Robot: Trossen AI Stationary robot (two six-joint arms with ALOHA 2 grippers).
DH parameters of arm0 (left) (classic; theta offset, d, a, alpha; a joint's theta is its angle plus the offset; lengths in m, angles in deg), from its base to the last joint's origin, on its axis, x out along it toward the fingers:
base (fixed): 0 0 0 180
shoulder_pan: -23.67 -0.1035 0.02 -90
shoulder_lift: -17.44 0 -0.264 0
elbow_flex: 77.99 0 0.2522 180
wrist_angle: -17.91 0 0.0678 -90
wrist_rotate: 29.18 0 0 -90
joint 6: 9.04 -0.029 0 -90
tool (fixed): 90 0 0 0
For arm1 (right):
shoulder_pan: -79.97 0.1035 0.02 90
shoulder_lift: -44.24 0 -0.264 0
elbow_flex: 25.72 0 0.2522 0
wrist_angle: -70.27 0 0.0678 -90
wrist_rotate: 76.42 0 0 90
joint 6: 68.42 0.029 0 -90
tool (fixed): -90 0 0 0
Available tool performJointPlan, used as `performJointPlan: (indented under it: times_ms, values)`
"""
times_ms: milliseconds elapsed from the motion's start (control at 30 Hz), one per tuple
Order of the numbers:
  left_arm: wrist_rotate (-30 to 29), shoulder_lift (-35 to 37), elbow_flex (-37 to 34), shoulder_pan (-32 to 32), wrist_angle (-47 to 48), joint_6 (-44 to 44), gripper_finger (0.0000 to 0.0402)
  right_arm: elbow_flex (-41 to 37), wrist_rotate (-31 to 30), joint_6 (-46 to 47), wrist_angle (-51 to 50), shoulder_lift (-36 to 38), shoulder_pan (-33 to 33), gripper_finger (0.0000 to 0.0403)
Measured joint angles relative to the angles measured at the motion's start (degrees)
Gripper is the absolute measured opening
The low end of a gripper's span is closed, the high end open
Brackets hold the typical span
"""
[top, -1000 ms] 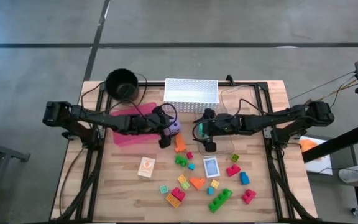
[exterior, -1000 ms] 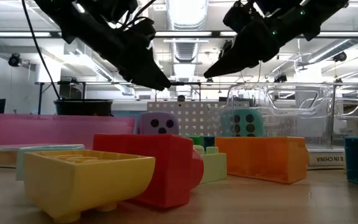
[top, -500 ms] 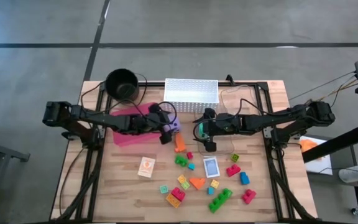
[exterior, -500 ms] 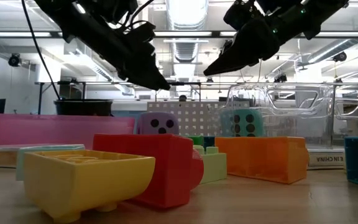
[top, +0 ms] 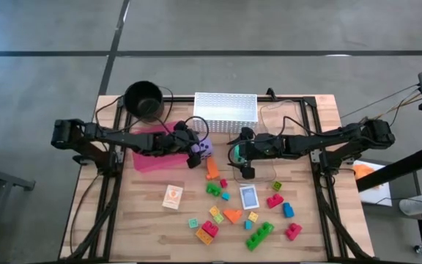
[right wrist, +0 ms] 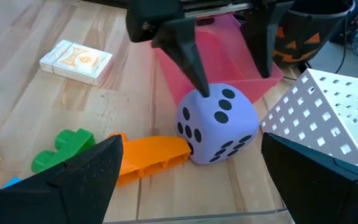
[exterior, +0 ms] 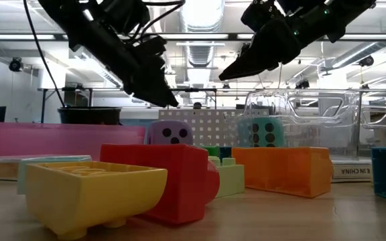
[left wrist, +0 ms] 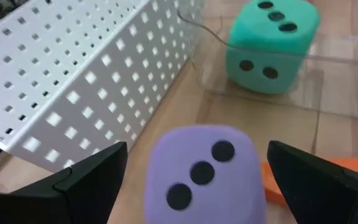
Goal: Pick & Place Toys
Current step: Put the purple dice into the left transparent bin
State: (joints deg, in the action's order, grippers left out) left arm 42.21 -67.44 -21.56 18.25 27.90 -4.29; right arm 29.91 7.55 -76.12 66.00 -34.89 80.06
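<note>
A purple die (top: 205, 149) stands on the table beside the pink tray (top: 149, 158); it also shows in the low view (exterior: 171, 132). My left gripper (top: 195, 155) is open, slanting down over it. In the left wrist view its fingers (left wrist: 92, 180) stand on either side of the die (left wrist: 201, 171), and in the low view its tips hang clear above it. A teal die (left wrist: 269, 46) stands just beyond. My right gripper (top: 245, 170) is open and empty, raised beside the teal die (top: 234, 152). Small bright blocks (top: 229, 216) and a card (top: 248, 196) lie toward the near edge.
The white perforated basket (top: 226, 108) stands at the far middle and a black bucket (top: 143, 99) at the far left. An orange block (right wrist: 148, 155) lies against the purple die. A card box (top: 172, 196) lies near left. Clear plastic packaging (exterior: 300, 117) sits by the teal die.
My left gripper has gone a little toward the far edge and down, closing on the purple die, and has tipped more steeply. It stays open. The die has not moved.
</note>
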Motion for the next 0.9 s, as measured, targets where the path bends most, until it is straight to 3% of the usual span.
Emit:
performJointPlan:
  times_ms: [567,900]
  values:
    - [2.82,-7.24,-1.48,-1.87,-7.88,1.87,0.0386,0.02,0.02,0.02,0.32,-0.02,0.00,0.0378]
    - [2.78,-2.02,-1.83,-2.13,-5.54,1.49,0.0386,0.02,0.00,0.04,0.25,-0.04,0.00,0.0378]
